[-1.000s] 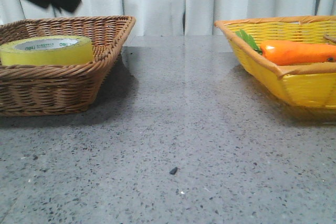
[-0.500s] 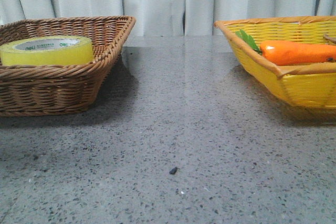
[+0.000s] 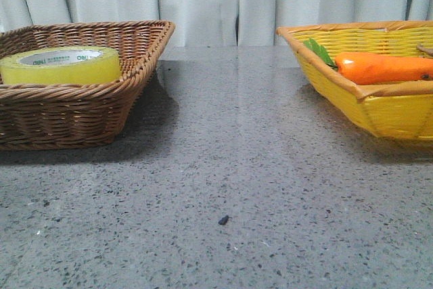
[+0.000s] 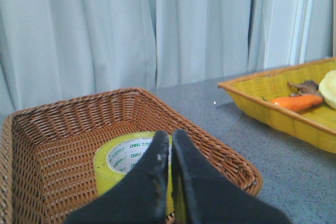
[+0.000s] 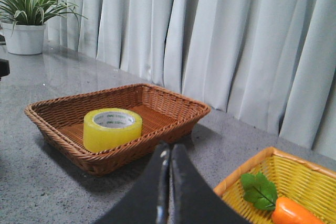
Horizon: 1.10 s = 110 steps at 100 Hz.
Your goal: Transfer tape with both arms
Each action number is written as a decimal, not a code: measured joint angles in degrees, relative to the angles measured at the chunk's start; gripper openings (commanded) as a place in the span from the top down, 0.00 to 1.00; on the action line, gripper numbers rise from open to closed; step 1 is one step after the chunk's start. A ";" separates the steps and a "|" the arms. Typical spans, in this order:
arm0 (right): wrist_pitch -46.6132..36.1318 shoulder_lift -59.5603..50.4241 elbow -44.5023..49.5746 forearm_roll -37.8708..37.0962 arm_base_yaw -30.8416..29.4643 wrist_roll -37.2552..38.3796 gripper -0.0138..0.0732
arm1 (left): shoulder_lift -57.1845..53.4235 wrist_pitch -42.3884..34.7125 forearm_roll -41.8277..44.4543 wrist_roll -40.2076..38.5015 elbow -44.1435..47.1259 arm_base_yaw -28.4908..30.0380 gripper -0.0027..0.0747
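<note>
The yellow tape (image 3: 61,64) lies flat in the brown wicker basket (image 3: 145,65) at the left of the table. It also shows in the left wrist view (image 4: 113,163) and in the right wrist view (image 5: 112,128). My left gripper (image 4: 170,136) is shut and empty, held above the basket with the tape below and beyond its tips. My right gripper (image 5: 170,149) is shut and empty, held high over the table between the two baskets. Neither gripper shows in the front view.
A yellow basket (image 3: 338,89) at the right holds an orange carrot (image 3: 382,67) with green leaves; both also show in the left wrist view (image 4: 273,114) and the right wrist view (image 5: 247,174). White curtains hang behind. A potted plant (image 5: 23,19) stands far off.
A dark arm part at the top left of the front view earlier has moved out of view. The tape and baskets have not moved.
</note>
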 measured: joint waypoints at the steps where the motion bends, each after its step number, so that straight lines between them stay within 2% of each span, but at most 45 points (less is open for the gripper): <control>1: -0.35 -0.16 0.18 0.00 0.00 0.00 0.89 | -0.31 -0.01 0.00 0.00 0.46 0.00 0.99; 30: -4.36 -6.52 5.98 -1.79 0.00 0.00 0.89 | -9.26 -1.04 -2.50 0.00 5.30 0.00 0.99; 98: -4.70 -7.17 6.35 -1.92 0.00 0.00 0.89 | -9.75 -1.04 -3.06 0.00 5.33 0.00 0.99; 110: -4.70 -7.17 6.35 -1.92 0.00 0.00 0.89 | -9.75 -4.91 -3.06 0.00 7.87 0.50 0.99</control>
